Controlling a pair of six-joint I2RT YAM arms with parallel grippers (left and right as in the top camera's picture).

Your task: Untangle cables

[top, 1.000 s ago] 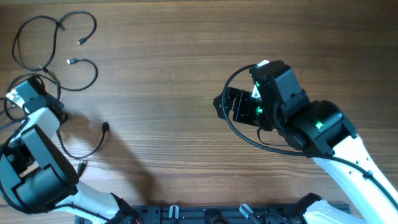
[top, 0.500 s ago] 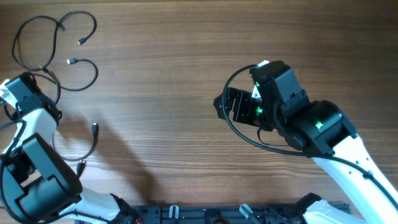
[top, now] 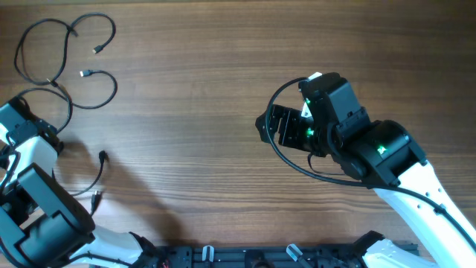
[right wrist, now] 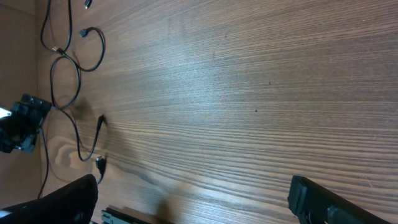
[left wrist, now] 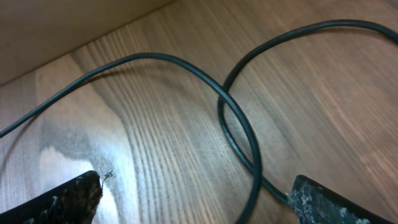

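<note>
Leftward shift since a second ago: left arm (top: 41, 216) has drawn back to the tabletop's (top: 223, 59) left edge. Right arm (top: 379, 149) unmoved, mid-tabletop. Left end effector (left wrist: 196, 199) released, fingers wide over a crossed cord loop. Right end effector (right wrist: 193, 196) released, nothing in it. Cables (top: 116, 88) looped at upper-left corner, one strand trailing beside left arm; its plug end (top: 103, 156) dragged left.

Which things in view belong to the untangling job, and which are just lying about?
Job: thin black cables; left gripper, open above them; right gripper, open.
Just there: wooden table; thick black wire on the right arm.
</note>
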